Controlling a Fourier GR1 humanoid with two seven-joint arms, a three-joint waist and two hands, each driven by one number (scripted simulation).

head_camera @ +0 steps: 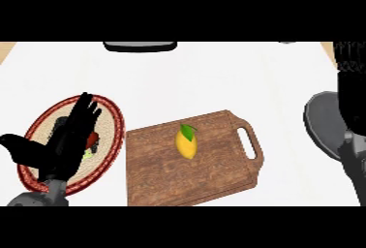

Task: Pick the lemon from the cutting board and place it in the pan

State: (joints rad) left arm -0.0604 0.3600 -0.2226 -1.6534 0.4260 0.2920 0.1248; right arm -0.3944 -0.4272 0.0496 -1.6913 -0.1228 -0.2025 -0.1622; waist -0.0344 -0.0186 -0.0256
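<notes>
A yellow lemon [187, 143] with a green leaf lies near the middle of the brown wooden cutting board [207, 174], which has a handle slot on its right side. The dark grey pan [323, 121] sits at the right edge, partly hidden by my right forearm. My right hand [351, 87] stands fingers up along the right edge, open, above the pan and well right of the lemon. My left hand [71, 138] hovers open over a woven plate at the left, fingers straight and thumb spread, holding nothing.
The round woven plate [107, 111] with a red rim lies left of the board; something red and green [91, 141] peeks out under my left hand. A dark object [139, 46] sits at the counter's far edge. White counter [214, 77] lies beyond the board.
</notes>
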